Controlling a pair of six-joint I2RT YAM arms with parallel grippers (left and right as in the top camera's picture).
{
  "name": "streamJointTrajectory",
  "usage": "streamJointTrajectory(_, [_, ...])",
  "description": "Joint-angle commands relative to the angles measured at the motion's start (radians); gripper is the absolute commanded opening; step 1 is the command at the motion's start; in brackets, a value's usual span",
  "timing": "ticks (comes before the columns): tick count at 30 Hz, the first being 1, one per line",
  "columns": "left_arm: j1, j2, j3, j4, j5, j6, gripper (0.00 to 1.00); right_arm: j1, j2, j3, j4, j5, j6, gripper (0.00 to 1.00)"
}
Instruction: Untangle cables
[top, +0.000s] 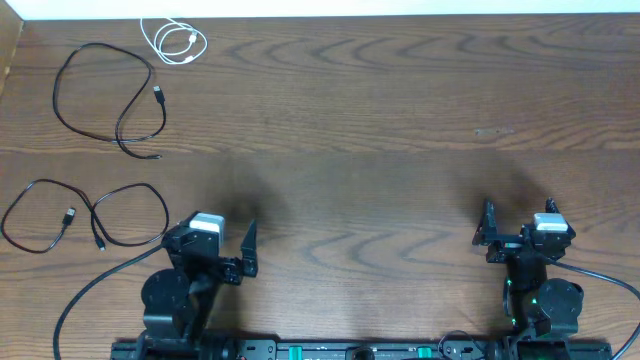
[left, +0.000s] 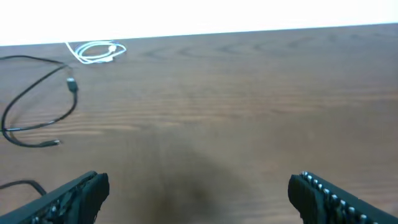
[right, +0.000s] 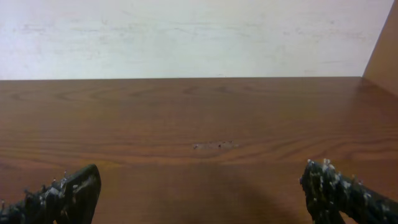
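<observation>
1. Table (top: 380, 130): bare wood over the middle and right. All 3 cables lie at its left end, well apart from the right arm.
2. Left gripper (top: 213, 248): at the near edge, jaws spread wide, nothing between them. The wrist view shows only tabletop between the fingers.
3. Right gripper (top: 522, 240): at the near edge, jaws likewise released and empty.
4. Arm cord (top: 100, 275): the thick cord of the left arm runs along the table just beside the lower black cable. I cannot tell whether they touch.
5. Lower black cable (top: 165, 215): near left, in 2 loose loops, nearest to the left gripper.
6. Upper black cable (top: 100, 46): far left, looped on itself, apart from the other 2.
7. White cable (top: 175, 40): coiled small, close to the far edge.
8. Judgement: the 3 cables appear already separate. Only each cable's own loops remain.
9. Risks:
   - A grab at the lower black cable may catch the arm cord instead, the 2 being alike in colour and close.
   - Thin cable lying flat may slip under the fingertips, so the jaws close on nothing.
   - Dragging 1 black cable toward the other would lay them across each other again.
   - A push on the white cable may send it off the far edge.
   - The right arm must reach far across and may crowd the left arm.
</observation>
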Motion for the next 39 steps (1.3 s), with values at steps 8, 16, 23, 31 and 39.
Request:
streamJointTrajectory(8, [0.033, -0.095, -0.143, 0.257, 0.013, 0.005, 0.98, -0.003, -0.007, -0.002, -0.004, 0.005, 0.014, 0.99])
streamJointTrajectory(16, [0.058, -0.124, -0.232, 0.422, 0.012, -0.053, 0.98, -0.003, -0.007, -0.002, -0.003, 0.005, 0.014, 0.99])
streamJointTrajectory(23, [0.062, -0.124, -0.286, 0.514, 0.012, -0.058, 0.98, -0.003, -0.007, -0.002, -0.003, 0.005, 0.014, 0.99])
streamJointTrajectory(31, [0.061, -0.124, -0.309, 0.558, 0.005, -0.062, 0.98, -0.003, -0.007, -0.002, -0.003, 0.005, 0.014, 0.99])
streamJointTrajectory(39, [0.061, -0.124, -0.31, 0.462, -0.006, -0.062, 0.98, -0.003, -0.007, -0.002, -0.003, 0.005, 0.014, 0.99])
